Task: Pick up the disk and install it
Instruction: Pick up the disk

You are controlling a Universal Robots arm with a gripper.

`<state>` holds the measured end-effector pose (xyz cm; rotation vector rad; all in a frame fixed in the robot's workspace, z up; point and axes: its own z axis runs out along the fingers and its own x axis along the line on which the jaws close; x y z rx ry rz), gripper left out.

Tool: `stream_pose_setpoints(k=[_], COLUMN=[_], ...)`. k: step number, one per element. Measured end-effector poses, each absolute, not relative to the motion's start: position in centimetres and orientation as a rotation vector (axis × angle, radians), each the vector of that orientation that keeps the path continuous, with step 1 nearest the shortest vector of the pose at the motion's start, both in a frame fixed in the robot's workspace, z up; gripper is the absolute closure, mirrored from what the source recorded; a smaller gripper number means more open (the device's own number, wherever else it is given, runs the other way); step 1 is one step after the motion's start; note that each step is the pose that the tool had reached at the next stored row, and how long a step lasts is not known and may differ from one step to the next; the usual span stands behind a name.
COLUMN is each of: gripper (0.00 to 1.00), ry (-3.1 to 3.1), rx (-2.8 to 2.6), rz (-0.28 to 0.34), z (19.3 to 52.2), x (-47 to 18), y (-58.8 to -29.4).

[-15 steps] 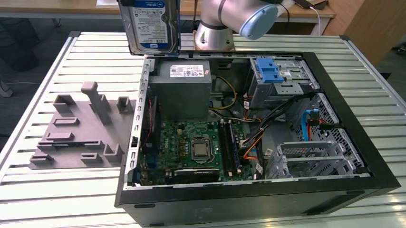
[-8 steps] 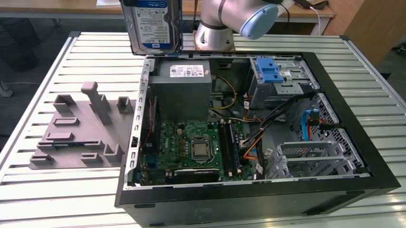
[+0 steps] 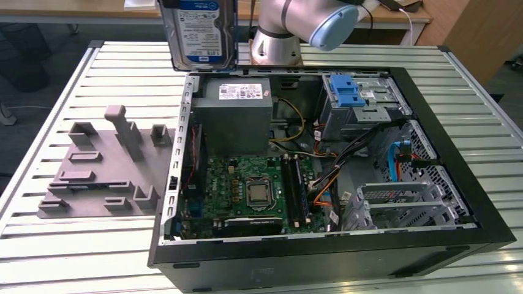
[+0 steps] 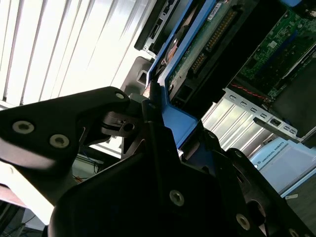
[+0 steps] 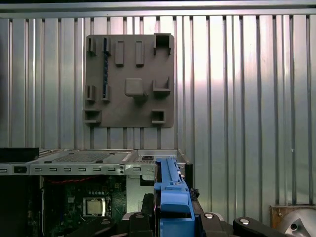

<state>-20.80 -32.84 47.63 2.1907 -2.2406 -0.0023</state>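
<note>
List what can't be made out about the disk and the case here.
1. Disk: its top is cut off by the exterior view's upper edge.
2. Gripper: in the second wrist view, its dark body covers the disk's near end.
3. Drive cage: in the exterior view, its own metal walls hide the inside.

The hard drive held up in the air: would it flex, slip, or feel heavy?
Probably stiff: the hard drive is a flat metal slab hanging upright without sagging. Likely dense for its size, being metal-cased. The gripper clamps its blue carrier frame, smooth plastic, so it might slip if jolted.
</note>
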Motion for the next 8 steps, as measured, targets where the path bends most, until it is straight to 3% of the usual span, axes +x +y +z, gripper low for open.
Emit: stream_pose_setpoints(k=[8], gripper=[0.64], ry=[-2.240], rx=[2.191], rz=[-0.002], z=[47.63], x=[-20.34], y=[-32.84])
